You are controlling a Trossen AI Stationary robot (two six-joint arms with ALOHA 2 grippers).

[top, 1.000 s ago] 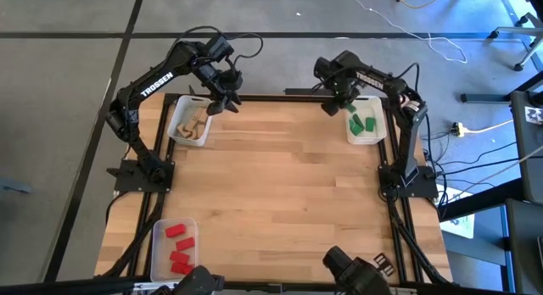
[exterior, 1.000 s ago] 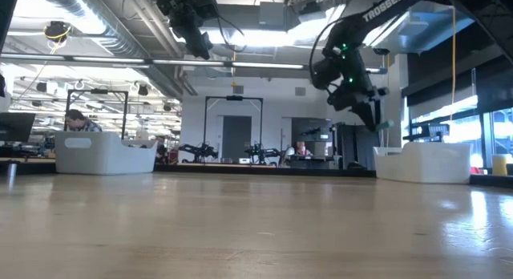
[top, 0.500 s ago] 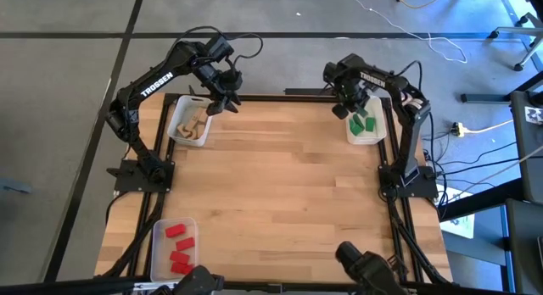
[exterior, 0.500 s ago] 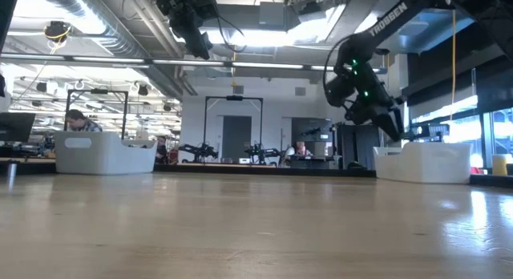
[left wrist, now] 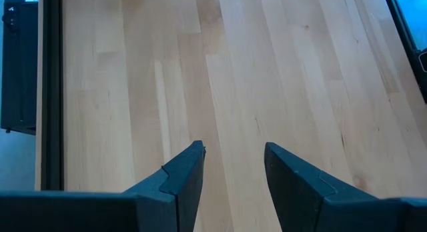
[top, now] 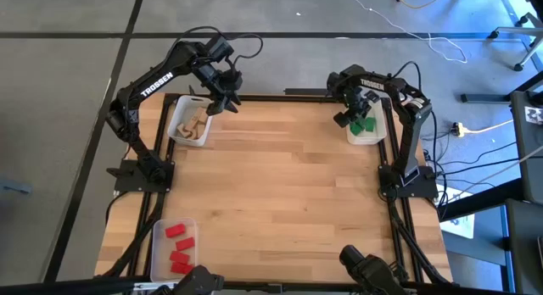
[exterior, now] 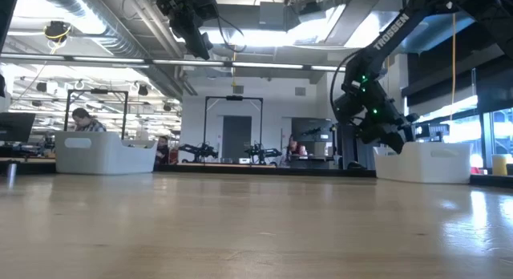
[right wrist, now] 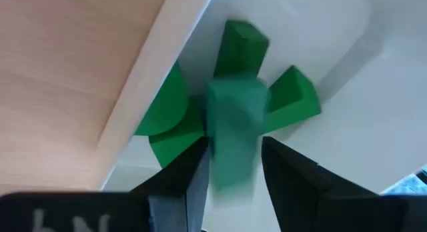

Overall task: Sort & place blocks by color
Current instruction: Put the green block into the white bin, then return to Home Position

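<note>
The right pincer (top: pixel 351 115) hangs over the far right bin (top: pixel 376 136), fingers parted; a blurred green block (right wrist: pixel 233 132) sits between them, and whether they grip it cannot be told. Other green blocks (top: pixel 365 124) lie below. The left pincer (top: pixel 222 102) waits half open beside the bin of wooden blocks (top: pixel 194 125). Red blocks (top: pixel 178 247) fill the near left bin (top: pixel 158 236) on the counter (top: pixel 280 193).

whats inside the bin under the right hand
Green blocks: several lie in the white bin, and one more sits blurred between the right hand fingers, right above them. The hand and that block cover part of the bin floor, so the full count is hidden.
</note>
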